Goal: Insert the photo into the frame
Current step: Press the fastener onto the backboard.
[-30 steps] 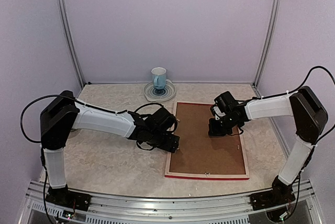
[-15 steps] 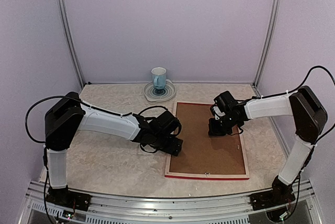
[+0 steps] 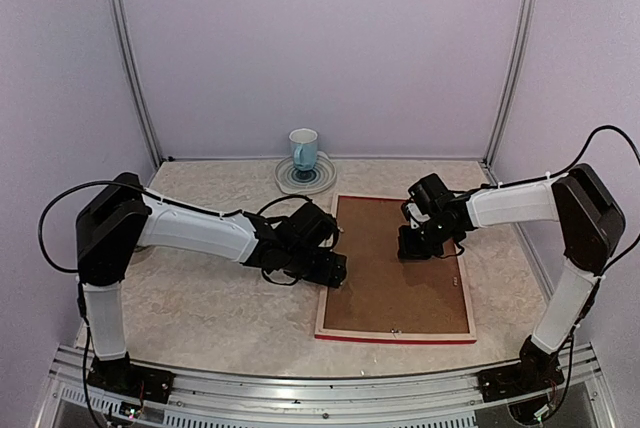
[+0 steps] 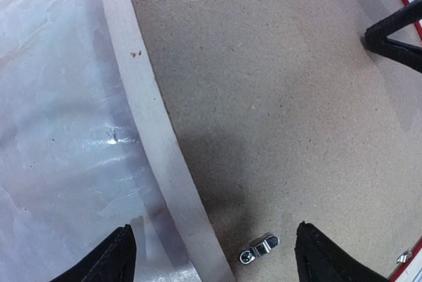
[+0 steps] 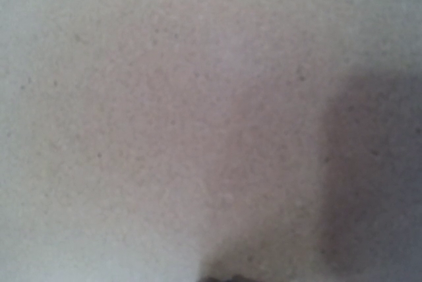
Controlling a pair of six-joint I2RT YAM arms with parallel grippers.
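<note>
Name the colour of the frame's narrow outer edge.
Red. The frame shows it best along its near side, in the top external view.

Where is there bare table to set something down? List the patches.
Free: table front-left, between the left arm and the frame; back-left, beside the mug on its plate; back-right, behind the frame. Crowded: the frame's left edge under the left gripper, backing board under the right gripper.

Matt brown backing board (image 4: 283, 97), pale wood frame (image 4: 145, 107), metal clips (image 4: 258, 249)
</note>
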